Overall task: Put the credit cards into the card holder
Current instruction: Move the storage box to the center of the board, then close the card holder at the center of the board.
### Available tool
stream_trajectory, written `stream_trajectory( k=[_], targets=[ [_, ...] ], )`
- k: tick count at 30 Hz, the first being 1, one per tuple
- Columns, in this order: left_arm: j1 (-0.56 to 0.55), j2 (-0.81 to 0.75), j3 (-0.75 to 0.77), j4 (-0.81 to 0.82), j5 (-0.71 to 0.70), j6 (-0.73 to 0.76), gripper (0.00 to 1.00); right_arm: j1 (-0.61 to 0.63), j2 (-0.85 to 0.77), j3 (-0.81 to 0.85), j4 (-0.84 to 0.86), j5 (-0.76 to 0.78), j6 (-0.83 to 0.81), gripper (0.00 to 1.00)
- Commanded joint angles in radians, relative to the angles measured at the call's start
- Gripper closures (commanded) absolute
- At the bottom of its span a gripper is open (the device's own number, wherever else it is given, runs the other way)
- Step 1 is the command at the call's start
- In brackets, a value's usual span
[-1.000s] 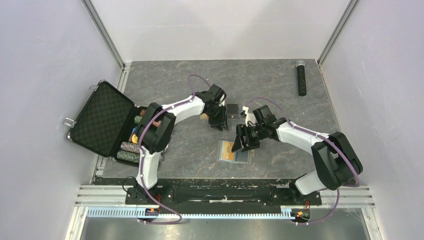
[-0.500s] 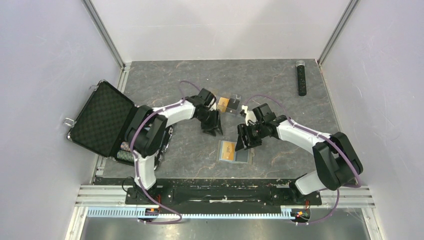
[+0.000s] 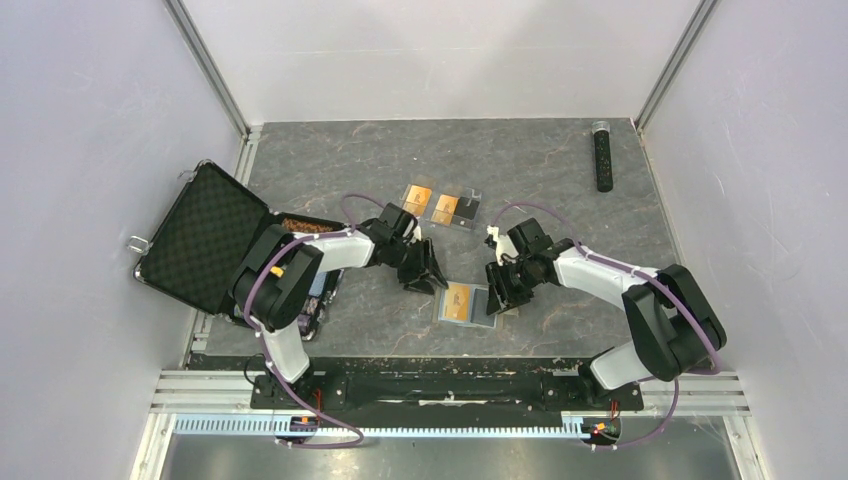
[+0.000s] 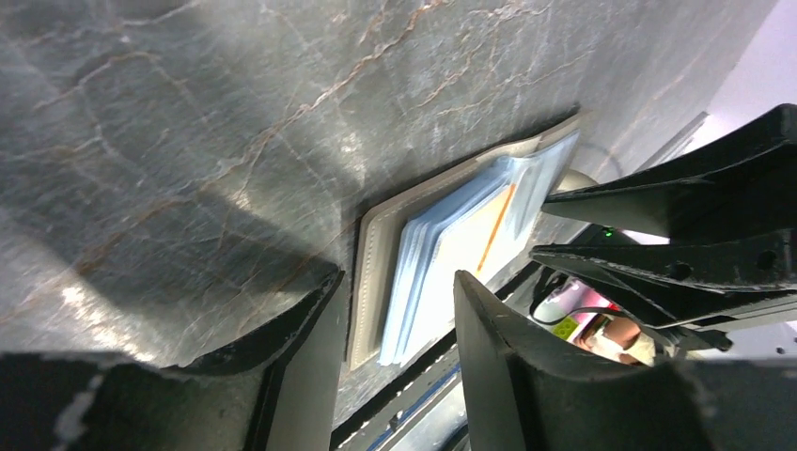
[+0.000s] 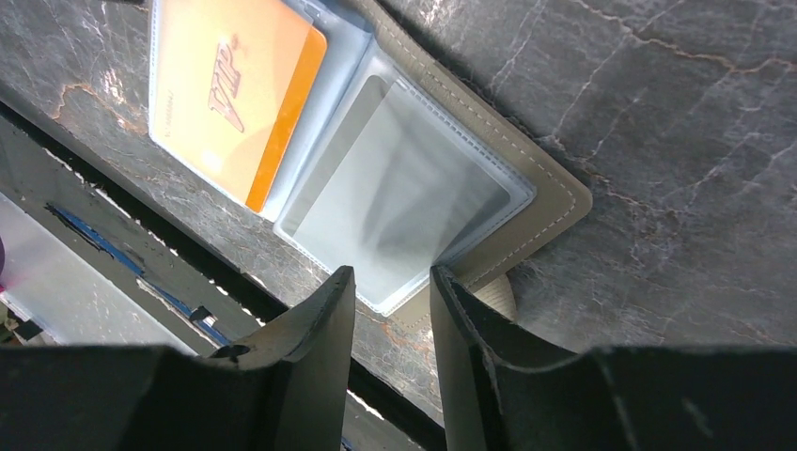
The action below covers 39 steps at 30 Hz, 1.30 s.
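My left hand (image 3: 424,272) has swung back from the three loose cards (image 3: 418,195), released and empty, while my right hand (image 3: 503,296) has dropped, narrowing, onto the right edge of the open holder (image 3: 478,312) on the tabletop (image 3: 560,170); whether it pinches a sleeve I cannot tell, and two cards are stowed.

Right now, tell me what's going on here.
An open holder lies flat, one orange card and one dark grey card already tucked inside. The right hand hovers, slightly open, at the edge of a clear sleeve with a dark grey card in it. The left hand, open and empty, is at the holder's opposite side. Three more cards lie farther back, not yet loaded.
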Motion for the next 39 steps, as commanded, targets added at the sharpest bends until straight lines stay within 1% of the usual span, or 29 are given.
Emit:
stream_trajectory(
  k=[1, 3, 11, 14, 21, 25, 28, 29, 32, 33, 39],
  targets=[
    [-0.004, 0.028, -0.04, 0.156, 0.055, -0.09, 0.47, 0.005, 0.025, -0.034, 0.026, 0.023, -0.021, 0.63],
    [-0.007, 0.027, -0.054, 0.206, 0.084, -0.117, 0.49, 0.005, 0.028, -0.035, 0.028, 0.021, -0.022, 0.63],
    [-0.007, -0.034, -0.105, 0.396, 0.158, -0.228, 0.64, 0.006, 0.041, -0.014, 0.029, 0.002, -0.015, 0.63],
    [-0.012, -0.056, -0.107, 0.424, 0.168, -0.247, 0.66, 0.005, 0.044, -0.001, 0.028, -0.006, -0.012, 0.63],
    [-0.027, -0.081, -0.09, 0.418, 0.195, -0.249, 0.66, 0.006, 0.056, 0.02, 0.031, -0.029, -0.002, 0.63],
    [-0.047, -0.071, -0.06, 0.335, 0.181, -0.19, 0.68, 0.004, 0.062, 0.032, 0.034, -0.043, 0.008, 0.63],
    [-0.06, -0.082, -0.022, 0.222, 0.133, -0.119, 0.73, 0.006, 0.064, 0.044, 0.038, -0.057, 0.017, 0.62],
    [-0.062, -0.087, -0.005, 0.162, 0.114, -0.089, 0.77, 0.004, 0.067, 0.05, 0.039, -0.064, 0.019, 0.62],
    [-0.065, -0.108, 0.039, 0.051, 0.059, -0.021, 0.95, 0.005, 0.065, 0.069, 0.047, -0.089, 0.031, 0.62],
    [-0.065, -0.115, 0.056, 0.021, 0.043, -0.003, 0.98, 0.006, 0.065, 0.08, 0.049, -0.102, 0.035, 0.62],
    [-0.048, -0.115, 0.135, -0.169, 0.009, 0.111, 0.98, 0.005, 0.072, 0.142, 0.1, -0.188, 0.102, 0.61]
  ],
)
